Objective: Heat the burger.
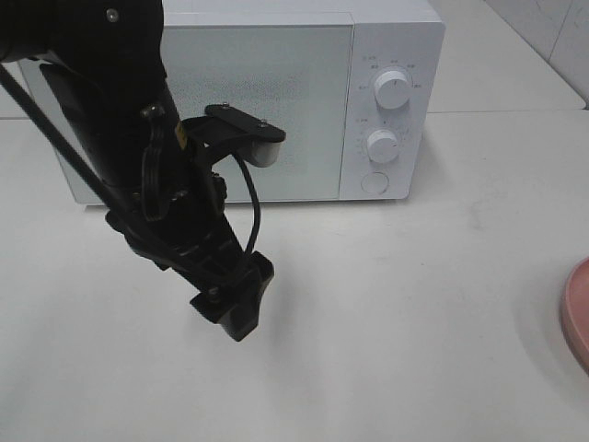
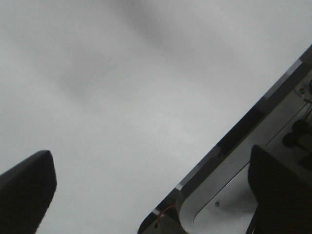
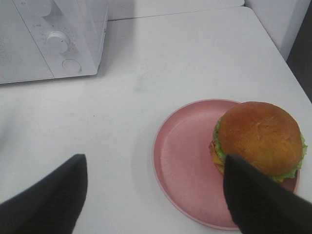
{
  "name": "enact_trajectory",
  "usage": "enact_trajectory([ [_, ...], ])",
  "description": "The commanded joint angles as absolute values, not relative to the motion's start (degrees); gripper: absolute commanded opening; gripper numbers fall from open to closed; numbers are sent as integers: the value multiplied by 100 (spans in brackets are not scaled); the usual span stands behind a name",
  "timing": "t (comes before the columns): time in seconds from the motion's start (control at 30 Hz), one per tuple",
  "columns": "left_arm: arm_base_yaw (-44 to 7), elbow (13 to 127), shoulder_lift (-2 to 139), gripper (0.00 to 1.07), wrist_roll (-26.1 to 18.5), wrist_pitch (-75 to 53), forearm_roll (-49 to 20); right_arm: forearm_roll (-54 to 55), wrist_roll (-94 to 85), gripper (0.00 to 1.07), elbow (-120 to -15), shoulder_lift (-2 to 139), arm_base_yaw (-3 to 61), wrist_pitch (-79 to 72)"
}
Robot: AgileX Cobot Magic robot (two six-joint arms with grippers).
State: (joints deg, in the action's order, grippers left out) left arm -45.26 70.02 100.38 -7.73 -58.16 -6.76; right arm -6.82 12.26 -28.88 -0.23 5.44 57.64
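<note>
left arm [image 1: 138,138]: matte black, bulky links | cable: black, looped beside wrist | camera bracket [image 1: 241,129]: black plate, two screws, white-grey camera body | fingers [image 3: 44,204]: black, textured pads

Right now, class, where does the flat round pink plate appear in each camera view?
Exterior high: flat round pink plate, only a sliver at the right edge.
Left wrist: not in it.
Right wrist: lower right, burger on it.
Shared landmark: white microwave.
</note>
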Motion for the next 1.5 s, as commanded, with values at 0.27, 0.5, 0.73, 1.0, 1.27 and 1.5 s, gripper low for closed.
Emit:
enact_trajectory([
  [0.27,-3684,6939,9895,101,-1071,-6394,-1186,-688,1186,75,-2871,-183,498,5735],
  [0.5,-2830,6383,9265,101,-1215,-6331,-1387,-688,1186,75,-2871,-183,498,5735],
  [0.73,-1289,5506,8050,101,-1226,-6297,-1381,-688,1186,75,-2871,-183,498,5735],
  [1.0,-138,5025,6910,101,-819,-6452,-1455,-688,1186,75,-2871,-183,498,5735],
  [1.27,-69,4251,5638,101,-613,-6366,-1026,-688,1186,75,-2871,-183,498,5735],
  [1.5,-69,3489,4595,101,-613,-6159,-980,-688,1186,75,-2871,-183,498,5735],
])
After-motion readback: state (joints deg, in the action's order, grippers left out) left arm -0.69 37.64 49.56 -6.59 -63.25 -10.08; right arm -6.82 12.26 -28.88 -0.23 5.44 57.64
